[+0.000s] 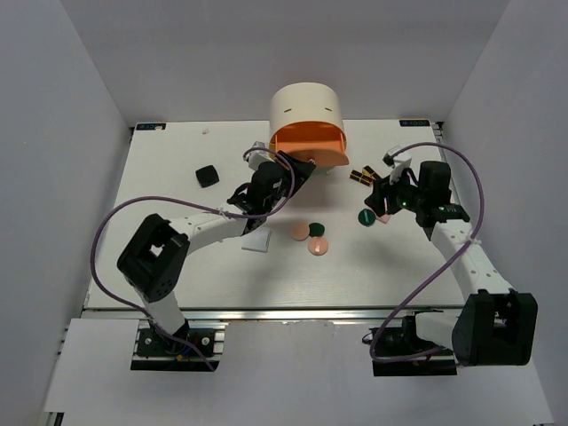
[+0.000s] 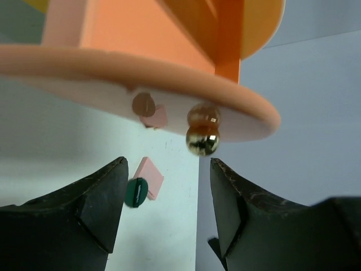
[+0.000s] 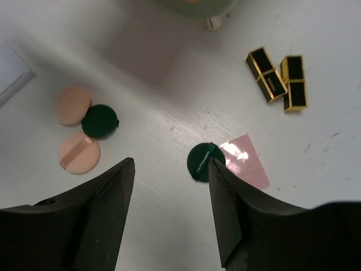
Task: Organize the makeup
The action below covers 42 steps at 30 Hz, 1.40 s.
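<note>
The gold knob [image 2: 202, 140] looks like mirror-glossy metal, the orange drawer [image 2: 146, 34] like smooth matt plastic. The lipstick tubes [image 3: 266, 82] gleam black and gold. The white surface [image 3: 169, 226] is finely grained.

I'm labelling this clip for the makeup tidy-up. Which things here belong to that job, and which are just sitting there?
Belongs to the job:
pink discs
dark green discs
pink square compact
white compact
black compact
lipstick tubes

Just there (not makeup):
cream cabinet
its orange drawer
gold knob
</note>
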Tool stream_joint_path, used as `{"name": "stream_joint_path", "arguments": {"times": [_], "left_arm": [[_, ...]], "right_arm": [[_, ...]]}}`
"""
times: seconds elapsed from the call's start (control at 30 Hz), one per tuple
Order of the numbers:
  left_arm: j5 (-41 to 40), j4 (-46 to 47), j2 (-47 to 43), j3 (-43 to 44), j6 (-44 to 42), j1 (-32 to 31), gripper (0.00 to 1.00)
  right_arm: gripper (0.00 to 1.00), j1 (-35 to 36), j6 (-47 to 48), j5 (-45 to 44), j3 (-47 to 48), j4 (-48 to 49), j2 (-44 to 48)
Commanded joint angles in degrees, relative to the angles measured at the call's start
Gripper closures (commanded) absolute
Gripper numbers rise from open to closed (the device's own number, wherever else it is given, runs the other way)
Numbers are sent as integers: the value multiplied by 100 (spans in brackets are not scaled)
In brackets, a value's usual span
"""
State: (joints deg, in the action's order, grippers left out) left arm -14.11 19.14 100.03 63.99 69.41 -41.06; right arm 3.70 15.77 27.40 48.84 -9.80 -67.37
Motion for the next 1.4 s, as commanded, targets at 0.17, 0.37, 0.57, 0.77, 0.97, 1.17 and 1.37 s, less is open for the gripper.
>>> {"name": "stream_joint_path", "arguments": {"times": [0.17,0.37,0.57,0.77,0.97,1.17,1.37], "left_arm": [[-13,-358,-1414,-834,-366,-51,33],[-127,-910,-2021,-1387,-876,-51,27],[-549,-1700,-2821,-1960,-1061,27,14],[-646,-2528,-3358,-2171,-1219,309,8],[-629,-2599,-3858,-2601,-1193,520,7],[-619,-2713,-4263,-2830,-1236,608,3],[-672,-3091,-4387,-2725,-1412,661,2]], "right_arm": [[47,-28,259,-296,205,-812,-978],[41,-28,681,-849,494,-752,-1734],[40,-28,997,-1210,934,-602,-2341],[17,-80,1875,-1211,1584,-1189,-2860],[11,-247,3009,-824,1954,-1998,-3176],[11,-300,3397,-833,2182,-2245,-3581],[11,-309,3652,-894,2445,-2333,-3976]]}}
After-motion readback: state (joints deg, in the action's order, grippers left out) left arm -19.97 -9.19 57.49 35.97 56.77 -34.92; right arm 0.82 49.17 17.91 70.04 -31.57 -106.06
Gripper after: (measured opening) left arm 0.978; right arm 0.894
